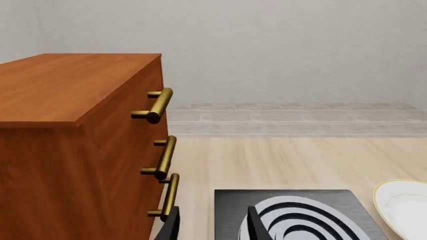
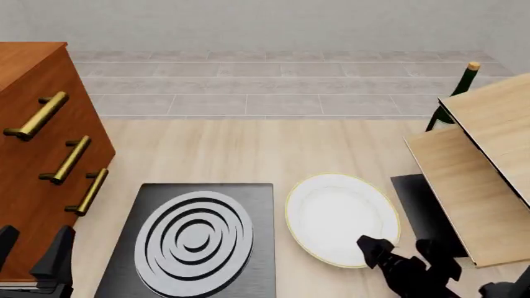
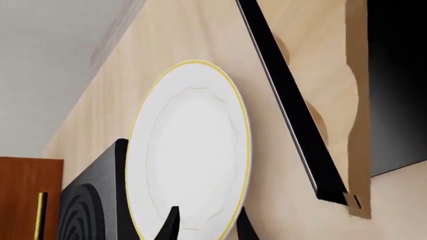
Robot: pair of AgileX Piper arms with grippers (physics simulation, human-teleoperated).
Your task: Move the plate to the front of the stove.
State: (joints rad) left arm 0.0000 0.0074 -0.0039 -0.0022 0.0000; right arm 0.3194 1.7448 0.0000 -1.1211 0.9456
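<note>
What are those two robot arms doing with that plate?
The right gripper is at the near edge of the white plate, fingers open around its rim. The plate lies flat on the table, just right of the black stove. The left gripper waits, open, by the wooden drawers.

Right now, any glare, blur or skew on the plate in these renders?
Front view: plate sharp, evenly lit, no glare, only a faint shadow. Right wrist view: plate squashed to a narrow oval and the scene rolled sideways. Left wrist view: plate cut off at the frame edge.
</note>
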